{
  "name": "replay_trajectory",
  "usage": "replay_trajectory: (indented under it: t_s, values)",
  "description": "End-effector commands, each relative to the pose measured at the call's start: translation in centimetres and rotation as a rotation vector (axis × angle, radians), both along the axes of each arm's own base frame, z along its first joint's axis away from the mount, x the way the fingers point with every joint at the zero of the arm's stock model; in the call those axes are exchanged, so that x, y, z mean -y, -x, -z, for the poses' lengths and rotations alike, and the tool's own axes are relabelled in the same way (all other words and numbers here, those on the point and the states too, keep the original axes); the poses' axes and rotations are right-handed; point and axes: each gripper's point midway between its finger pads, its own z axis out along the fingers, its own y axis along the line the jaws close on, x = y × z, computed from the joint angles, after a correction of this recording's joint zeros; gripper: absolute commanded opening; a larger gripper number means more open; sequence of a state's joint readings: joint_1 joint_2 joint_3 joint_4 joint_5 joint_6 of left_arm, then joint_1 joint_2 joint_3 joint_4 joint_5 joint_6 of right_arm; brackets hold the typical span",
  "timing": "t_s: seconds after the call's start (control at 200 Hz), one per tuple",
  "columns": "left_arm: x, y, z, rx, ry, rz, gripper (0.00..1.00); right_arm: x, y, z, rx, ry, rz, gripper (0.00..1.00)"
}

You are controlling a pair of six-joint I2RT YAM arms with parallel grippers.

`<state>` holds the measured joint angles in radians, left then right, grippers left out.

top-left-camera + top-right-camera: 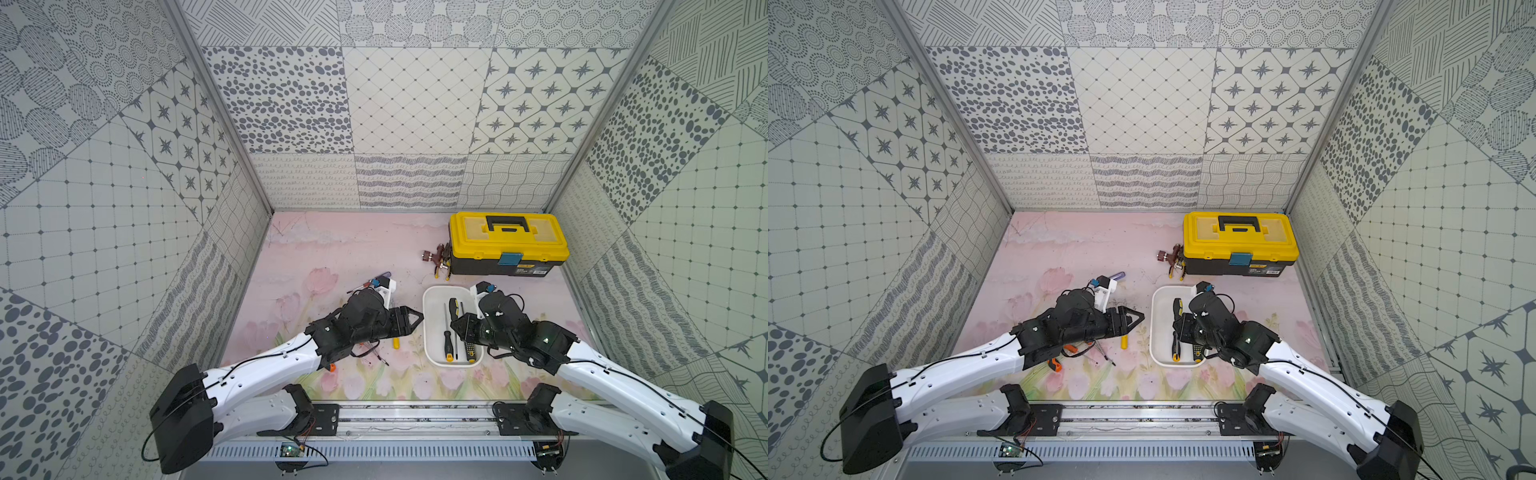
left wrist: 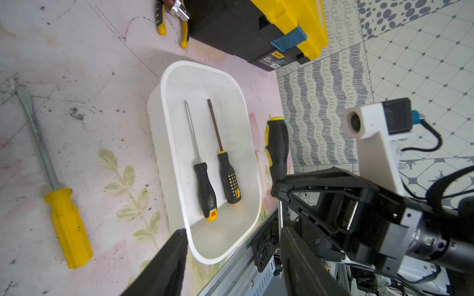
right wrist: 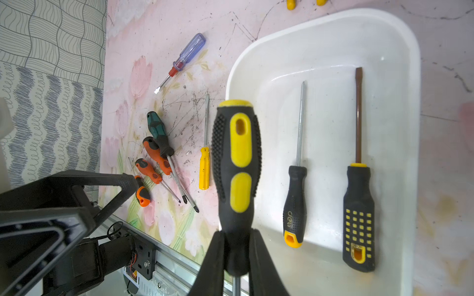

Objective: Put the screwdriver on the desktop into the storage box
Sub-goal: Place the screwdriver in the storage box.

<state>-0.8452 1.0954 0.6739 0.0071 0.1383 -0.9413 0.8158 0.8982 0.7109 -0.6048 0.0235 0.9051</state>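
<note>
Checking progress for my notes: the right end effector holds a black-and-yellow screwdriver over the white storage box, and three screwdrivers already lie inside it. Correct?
Not quite: only two screwdrivers lie inside the storage box, as the right wrist view shows. The right end effector does hold a black-and-yellow screwdriver over it.

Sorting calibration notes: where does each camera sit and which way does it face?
Top views: one stereo head high at the robot's end, facing down and forward over the desktop; left arm and right arm show in both.
Left wrist: on the left arm, looking past the open left gripper at the storage box; the right gripper shows too.
Right wrist: on the right arm, looking along its held black-and-yellow screwdriver at the box; the left gripper shows.
Shared: both wrist views show the deli screwdriver and brown-shafted screwdriver in the box.
</note>
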Motion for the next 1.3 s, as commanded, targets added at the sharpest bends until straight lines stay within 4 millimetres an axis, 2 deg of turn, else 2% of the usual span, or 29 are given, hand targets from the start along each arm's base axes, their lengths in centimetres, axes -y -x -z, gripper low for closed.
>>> replay_trajectory:
  t_s: [0.0, 0.28, 0.53, 0.745, 1.296]
  values:
    - [-1.5, -0.5, 0.5, 0.049, -0.093, -0.044, 0.64, 0.2, -0.8, -0.6, 0.021, 0.014, 0.01, 0.0]
    - [-2.8, -0.8, 1.0, 0.05, -0.15, -0.096, 0.64, 1.0, -1.0, 0.1, 0.007, 0.038, 0.031, 0.0]
    - [-3.1, -0.9, 1.4, 0.04, -0.169, -0.106, 0.63, 1.3, -0.9, 1.2, -0.014, 0.063, 0.041, 0.0]
    - [-3.1, -1.0, 1.3, 0.042, -0.172, -0.11, 0.63, 1.1, -1.1, 1.5, -0.024, 0.076, 0.035, 0.0]
    - [-3.7, -1.0, 2.6, 0.014, -0.218, -0.133, 0.6, 1.7, -1.0, 2.6, -0.039, 0.105, 0.046, 0.0]
